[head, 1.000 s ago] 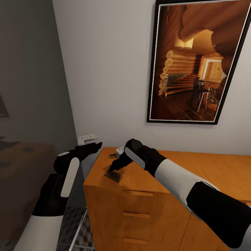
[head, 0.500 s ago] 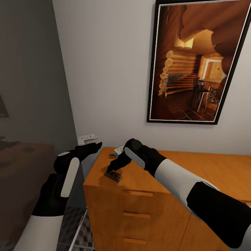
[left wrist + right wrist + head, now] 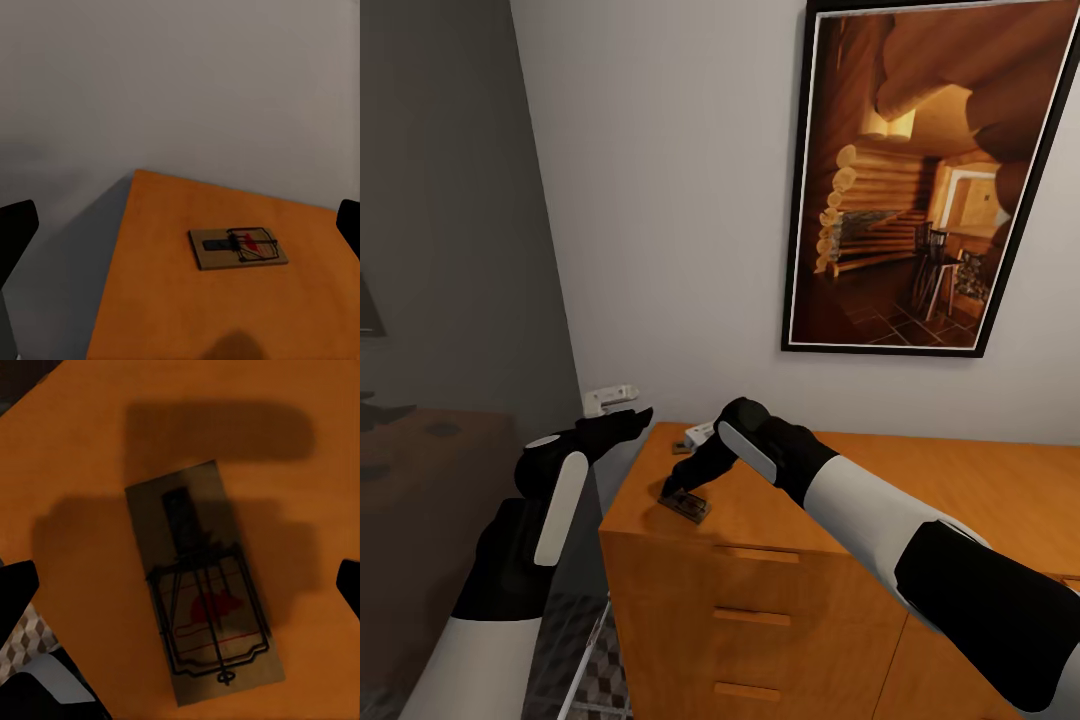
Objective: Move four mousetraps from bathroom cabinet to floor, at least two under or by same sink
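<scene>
The orange-brown cabinet [image 3: 780, 520] stands against the wall. Two mousetraps lie on its top near the left end. The nearer mousetrap [image 3: 685, 505] sits close to the front edge, and my right gripper [image 3: 678, 490] hangs just above it. In the right wrist view this mousetrap [image 3: 202, 585] lies between the two black fingertips [image 3: 15, 592], which stand wide apart, so the right gripper [image 3: 180, 585] is open and holds nothing. The second mousetrap [image 3: 683, 447] lies near the back corner. My left gripper [image 3: 632, 418] hovers open beside the cabinet's left end, facing a mousetrap [image 3: 238, 247].
A large framed picture [image 3: 920, 180] hangs on the wall above the cabinet. The cabinet's drawer fronts with bar handles [image 3: 750, 615] face me. A strip of cube-patterned bathroom floor [image 3: 595, 685] shows beside the cabinet's left side, next to a dark reflective panel.
My right gripper has shifted barely at all above the nearer mousetrap. The left arm and both mousetraps have stayed put.
</scene>
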`<state>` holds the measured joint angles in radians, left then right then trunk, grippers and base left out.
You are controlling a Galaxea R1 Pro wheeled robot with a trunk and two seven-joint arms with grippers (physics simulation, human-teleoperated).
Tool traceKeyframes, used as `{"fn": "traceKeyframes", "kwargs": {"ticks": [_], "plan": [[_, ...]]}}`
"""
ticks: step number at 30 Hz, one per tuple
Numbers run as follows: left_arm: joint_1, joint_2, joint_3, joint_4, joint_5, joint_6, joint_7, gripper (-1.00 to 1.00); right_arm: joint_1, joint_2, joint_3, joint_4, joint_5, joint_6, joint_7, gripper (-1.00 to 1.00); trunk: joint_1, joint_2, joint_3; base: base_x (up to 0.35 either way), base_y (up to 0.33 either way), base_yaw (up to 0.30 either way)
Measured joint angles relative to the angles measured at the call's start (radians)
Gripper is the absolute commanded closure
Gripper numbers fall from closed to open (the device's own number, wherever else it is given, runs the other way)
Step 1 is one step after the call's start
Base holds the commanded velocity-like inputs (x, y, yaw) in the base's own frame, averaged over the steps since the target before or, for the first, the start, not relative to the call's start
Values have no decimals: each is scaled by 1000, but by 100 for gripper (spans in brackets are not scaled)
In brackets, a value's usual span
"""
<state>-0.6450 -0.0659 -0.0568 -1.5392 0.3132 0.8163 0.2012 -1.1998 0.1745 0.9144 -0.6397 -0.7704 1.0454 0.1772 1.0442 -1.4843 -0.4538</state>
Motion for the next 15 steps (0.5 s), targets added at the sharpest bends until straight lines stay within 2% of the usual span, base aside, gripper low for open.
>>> {"fn": "traceKeyframes", "kwargs": {"ticks": [15], "plan": [[0,0,-1,0,0,1,0,-100,0,0,3,4,5,0,21,-100,0,0,0,0,0,0]]}}
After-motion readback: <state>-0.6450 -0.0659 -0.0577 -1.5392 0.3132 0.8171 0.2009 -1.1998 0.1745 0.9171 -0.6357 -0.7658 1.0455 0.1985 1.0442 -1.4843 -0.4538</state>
